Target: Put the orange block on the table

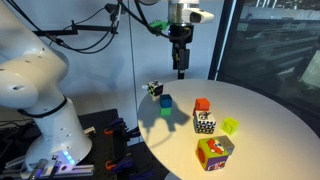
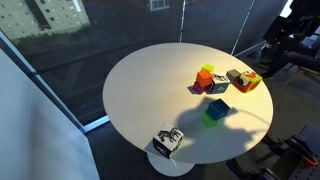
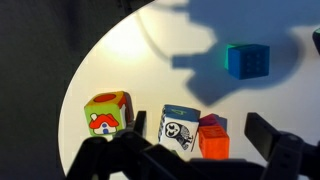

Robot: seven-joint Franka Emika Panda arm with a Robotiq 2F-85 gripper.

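The small orange block point(image 1: 202, 105) appears to rest on top of a purple block beside a black-and-white picture cube point(image 1: 204, 124) near the middle of the round cream table point(image 1: 260, 115). In the wrist view the orange block point(image 3: 213, 143) sits close beside an owl-picture cube point(image 3: 179, 127), with a purple face behind it. It also shows in an exterior view point(image 2: 207, 72). My gripper point(image 1: 181, 72) hangs well above the table, behind the blocks. In the wrist view its fingers point(image 3: 200, 125) are spread wide and hold nothing, with the orange block showing between them far below.
A larger multicoloured picture cube point(image 1: 214, 152) point(image 3: 107, 113) stands near the table's front edge. A blue cube point(image 1: 165, 101) point(image 3: 246, 60) sits on a green piece, with a black-and-white patterned cube point(image 1: 154, 89) by it. A yellow-green piece point(image 1: 230, 126) lies close to the stack.
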